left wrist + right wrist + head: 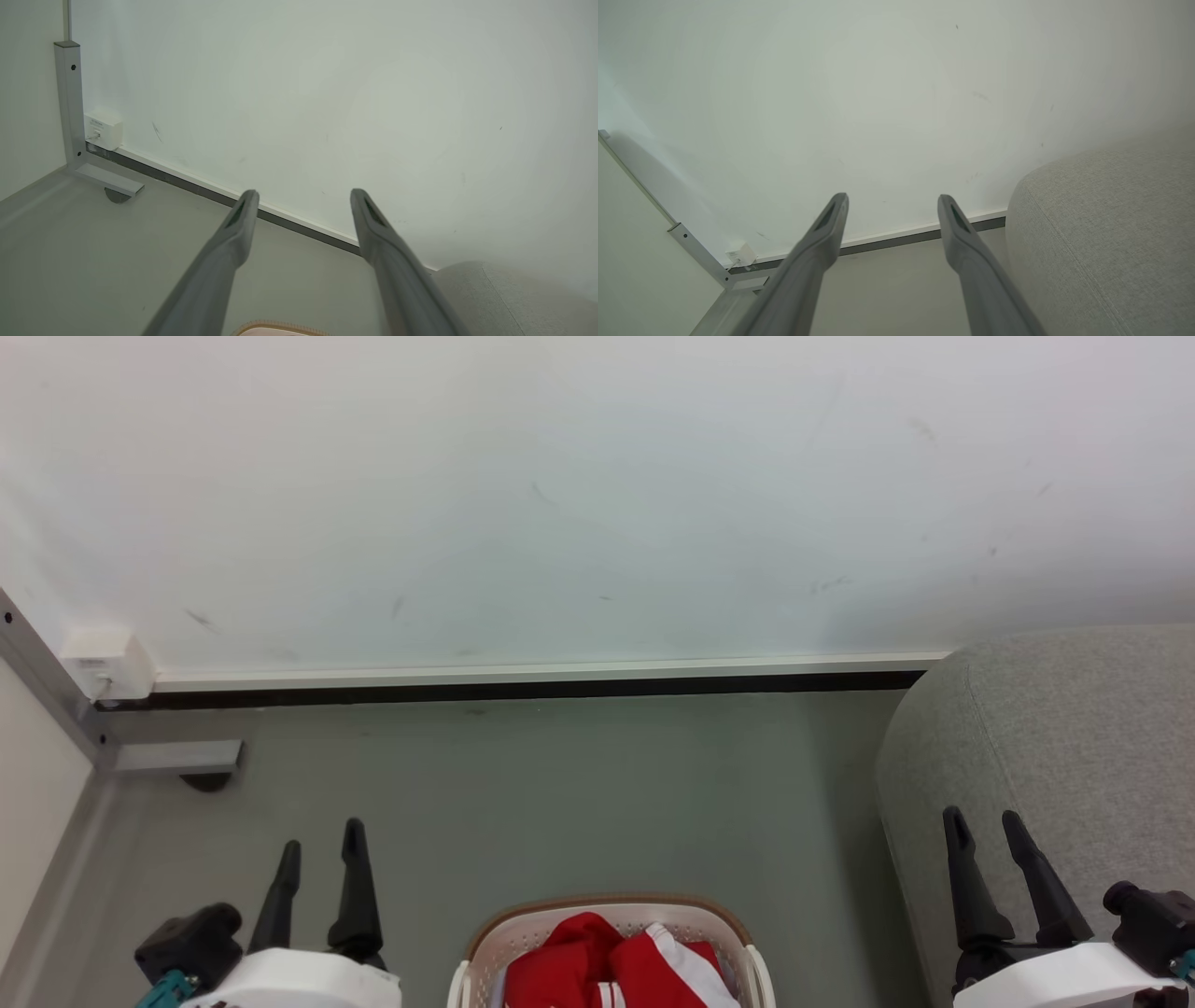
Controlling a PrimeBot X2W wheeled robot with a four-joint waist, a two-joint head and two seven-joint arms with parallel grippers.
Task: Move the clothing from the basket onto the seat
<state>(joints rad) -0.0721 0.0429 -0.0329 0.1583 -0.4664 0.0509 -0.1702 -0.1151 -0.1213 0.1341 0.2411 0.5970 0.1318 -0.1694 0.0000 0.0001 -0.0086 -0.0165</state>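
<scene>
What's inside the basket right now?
Red clothing with white stripes is heaped in the basket. Anything beneath the heap is covered, and the basket's near part runs off the head view's bottom edge.

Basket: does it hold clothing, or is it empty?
Holds clothing: red garments with white stripes lie bunched inside the perforated walls of the basket. How full, cannot tell: the frame edge cuts it off.

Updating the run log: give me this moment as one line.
stage: pre-grasp | left gripper: open, empty | right gripper: open, empty | clothing: in basket | seat: right of basket
</scene>
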